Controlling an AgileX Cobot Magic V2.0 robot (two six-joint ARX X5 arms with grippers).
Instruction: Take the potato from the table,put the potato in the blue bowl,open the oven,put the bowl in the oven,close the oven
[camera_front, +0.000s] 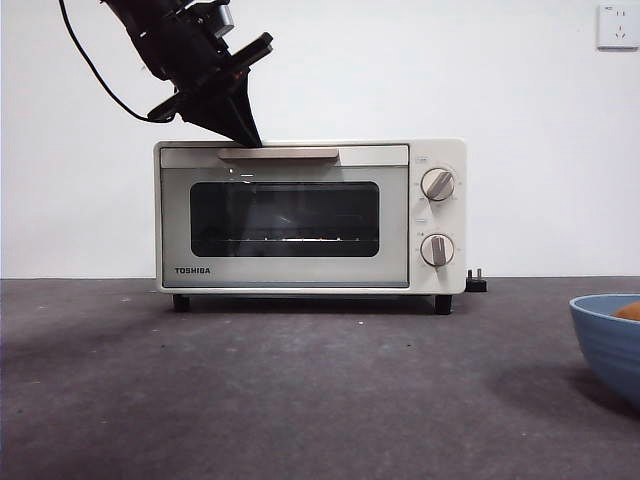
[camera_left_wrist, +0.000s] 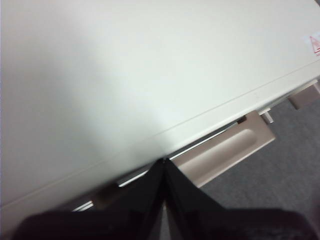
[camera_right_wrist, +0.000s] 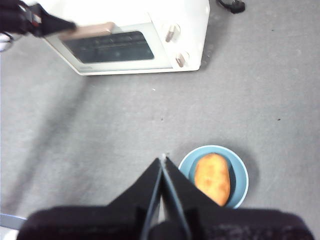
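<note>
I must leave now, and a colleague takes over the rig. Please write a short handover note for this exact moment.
Left pincer: shut, tip at the oven's handle, nothing held.
Right pincer: shut, empty, moving above the table near the blue bowl.
Done: the potato lies in the blue bowl, which stands on the table in front of the oven.
Left: the oven door is shut; open it, put the bowl inside, close it.
</note>
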